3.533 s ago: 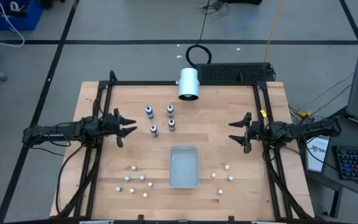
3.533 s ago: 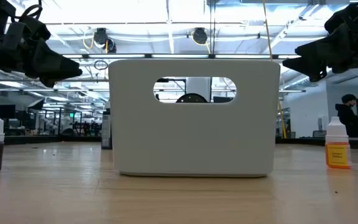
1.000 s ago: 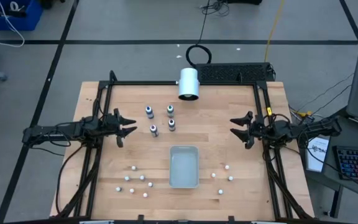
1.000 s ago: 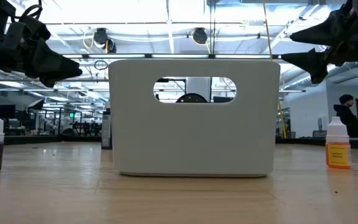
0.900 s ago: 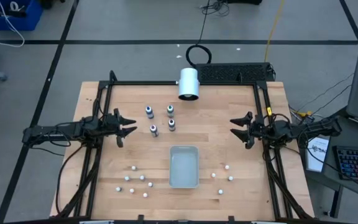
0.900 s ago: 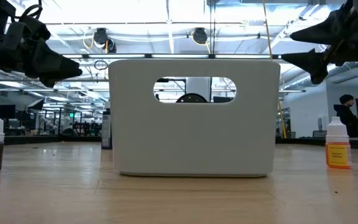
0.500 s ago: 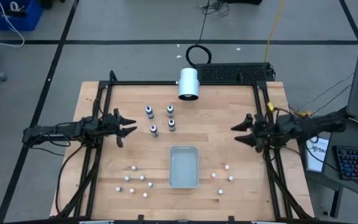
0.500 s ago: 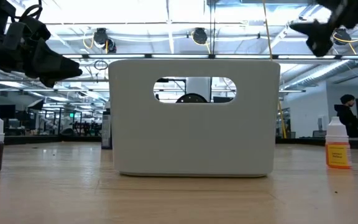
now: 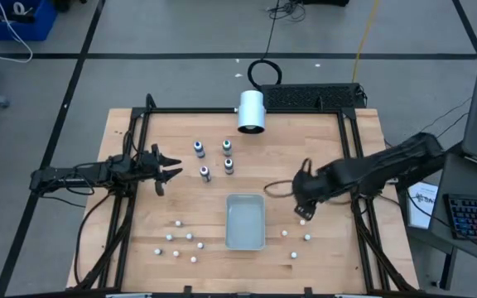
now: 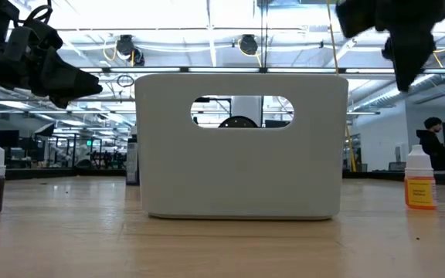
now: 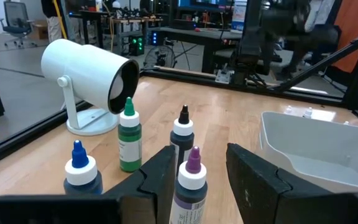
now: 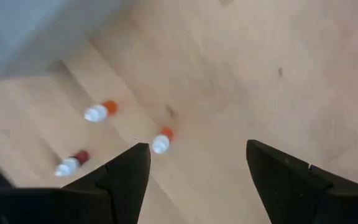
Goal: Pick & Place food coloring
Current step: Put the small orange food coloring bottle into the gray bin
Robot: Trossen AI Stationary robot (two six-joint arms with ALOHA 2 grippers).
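Note:
Four food coloring bottles stand upright on the wood table at the far left of centre: blue cap (image 9: 199, 149), green cap (image 9: 227, 147), purple cap (image 9: 205, 174), dark cap (image 9: 229, 166). The left wrist view shows them close: purple (image 11: 191, 180), dark (image 11: 183, 134), green (image 11: 129, 137), blue (image 11: 79, 171). My left gripper (image 9: 168, 170) is open and empty, level, just left of the purple bottle and apart from it. My right gripper (image 9: 302, 209) is open and empty, pointing down above the table to the right of the white tray (image 9: 245, 222).
Small white-capped bottles stand near the front edge on both sides of the tray, some under my right gripper (image 12: 162, 140) (image 12: 98, 112) (image 12: 70, 165). A large white cylinder (image 9: 251, 112) stands at the far edge. The tray fills the middle of the low view (image 10: 242, 147).
My right gripper has swung toward the table's front edge, to a spot beside the tray, and has tipped from level to pointing down. It stays open. The bottles have not moved.

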